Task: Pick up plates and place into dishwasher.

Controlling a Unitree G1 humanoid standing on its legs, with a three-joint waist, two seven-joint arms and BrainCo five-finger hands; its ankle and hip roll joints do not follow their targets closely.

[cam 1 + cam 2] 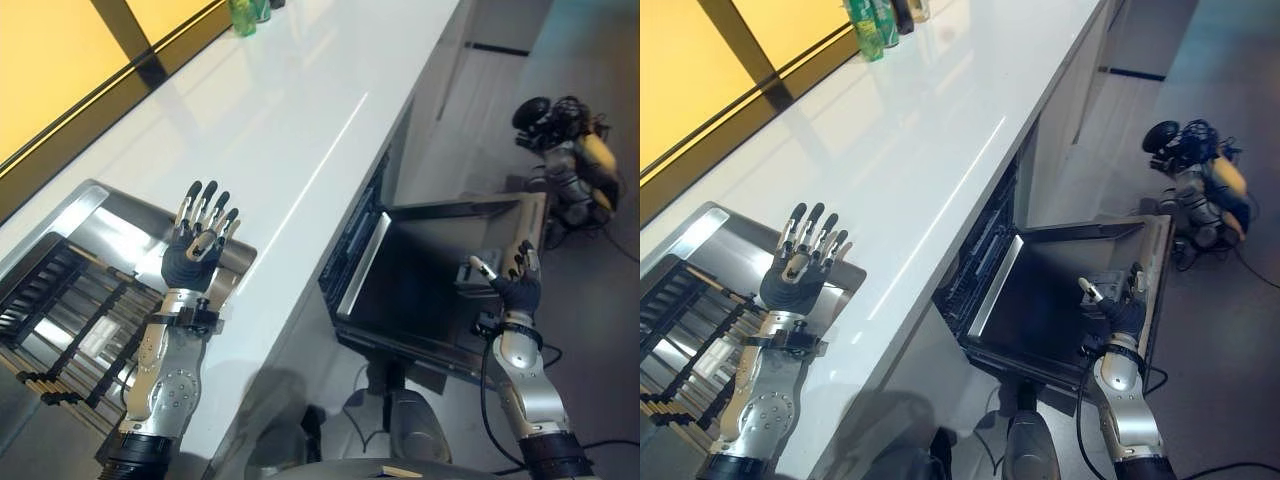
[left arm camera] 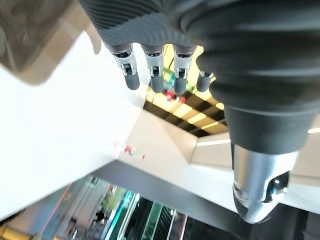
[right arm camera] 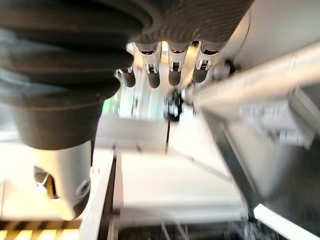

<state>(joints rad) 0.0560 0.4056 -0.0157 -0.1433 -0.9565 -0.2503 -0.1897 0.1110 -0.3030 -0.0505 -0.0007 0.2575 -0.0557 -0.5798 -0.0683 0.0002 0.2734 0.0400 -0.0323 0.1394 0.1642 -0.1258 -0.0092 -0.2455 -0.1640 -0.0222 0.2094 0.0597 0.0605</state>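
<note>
Long white worktop (image 1: 300, 130) runs away from me, a yellow-lit window wall along its far edge.

Stainless sink (image 1: 120, 215) is set in the worktop at my near left, with a dark slatted rack (image 1: 70, 320) lying in it. I can't pick out any plates on the rack or elsewhere.

Dishwasher (image 1: 370, 240) sits under the worktop edge, its door (image 1: 440, 280) dropped open and flat, dark inner face up. The lower rack shows just inside the opening.

A second robot (image 1: 570, 150) lies on the floor well beyond the door.

My left robot hand (image 1: 200, 245) is raised over the sink's right side, fingers straight and spread, released, holding nothing. Its wrist camera confirms the fingers extended with nothing between them.

My right robot hand (image 1: 515, 280) hovers over the open door near its outer edge, fingers relaxed and apart, empty. The right wrist view agrees.

Green bottles (image 1: 868, 22) stand at the far end of the worktop by the window.
</note>
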